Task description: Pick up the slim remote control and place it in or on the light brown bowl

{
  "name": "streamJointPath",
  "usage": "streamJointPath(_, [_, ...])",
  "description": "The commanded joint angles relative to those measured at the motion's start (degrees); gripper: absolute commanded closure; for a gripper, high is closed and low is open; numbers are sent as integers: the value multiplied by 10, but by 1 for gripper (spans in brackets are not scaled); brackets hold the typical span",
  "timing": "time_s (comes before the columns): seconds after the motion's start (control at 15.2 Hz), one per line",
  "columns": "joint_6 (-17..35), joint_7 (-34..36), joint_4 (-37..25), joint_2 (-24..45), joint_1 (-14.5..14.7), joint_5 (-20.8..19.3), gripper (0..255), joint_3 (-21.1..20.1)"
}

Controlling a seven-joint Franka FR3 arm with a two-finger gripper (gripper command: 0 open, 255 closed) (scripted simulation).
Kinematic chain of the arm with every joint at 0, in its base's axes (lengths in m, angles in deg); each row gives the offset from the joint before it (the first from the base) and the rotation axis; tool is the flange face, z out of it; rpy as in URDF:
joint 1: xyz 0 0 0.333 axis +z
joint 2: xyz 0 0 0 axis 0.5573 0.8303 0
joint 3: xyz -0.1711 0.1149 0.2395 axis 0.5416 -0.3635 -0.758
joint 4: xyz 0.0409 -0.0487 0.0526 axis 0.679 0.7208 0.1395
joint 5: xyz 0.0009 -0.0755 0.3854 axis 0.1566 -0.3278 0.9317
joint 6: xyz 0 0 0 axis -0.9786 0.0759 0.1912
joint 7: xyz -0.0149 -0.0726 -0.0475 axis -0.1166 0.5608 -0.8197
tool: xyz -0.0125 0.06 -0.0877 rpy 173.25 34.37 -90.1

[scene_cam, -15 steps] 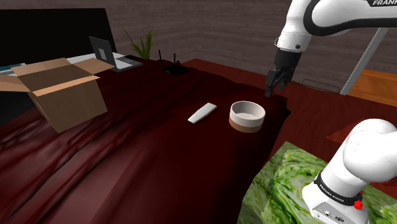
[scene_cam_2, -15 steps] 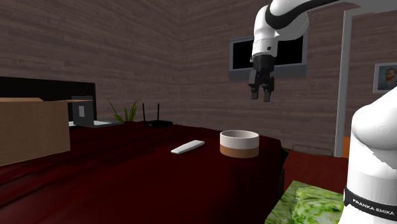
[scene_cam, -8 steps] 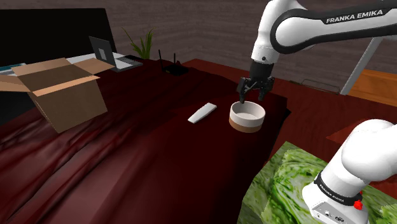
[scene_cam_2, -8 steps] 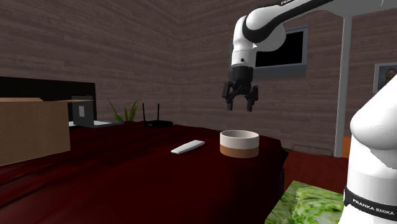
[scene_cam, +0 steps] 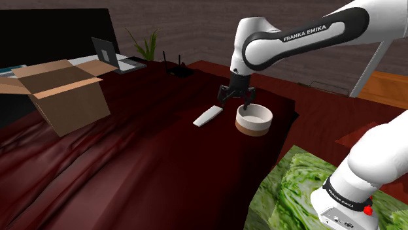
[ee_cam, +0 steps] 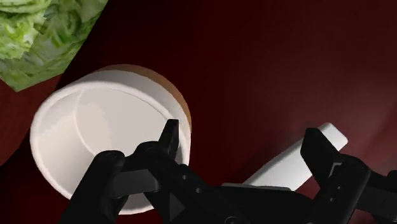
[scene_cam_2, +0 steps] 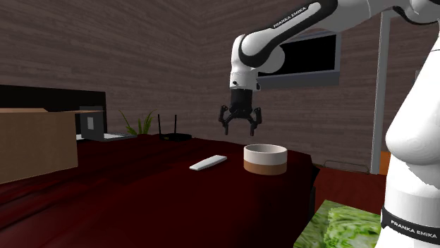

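- Gripper (scene_cam: 234,103) is spread wide and holds nothing. It hovers above the dark red cloth (scene_cam: 131,163), between remote and bowl.
- Slim white remote (scene_cam: 208,115) lies flat on the cloth, just beside the bowl (scene_cam: 252,127) at its 9 o'clock in the shoulder view. Its long axis runs roughly 8 to 2 o'clock.
- In the wrist view the remote (ee_cam: 286,165) sits partly under one finger, with the bowl rim (ee_cam: 127,79) by the other.
- Judgement: light, stiff, probably slick, with a low profile on soft cloth.
- Best hold: pinch across the narrow width at mid-length so it won't tip, and go low enough to catch the thin edges.
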Motion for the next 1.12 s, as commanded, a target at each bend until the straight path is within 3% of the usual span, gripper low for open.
streamJointPath(0.0, [21,68,-29,50,-12,-17,0,-18])
streamJointPath(0.4, [54,259,-131,199,-27,-95,0,-38])
streamJointPath(0.79, [54,423,-253,337,-9,-164,0,-10])
streamJointPath(0.92, [50,458,-286,370,-2,-175,0,2])
streamJointPath(1.06, [63,460,-280,376,-1,-178,0,4])
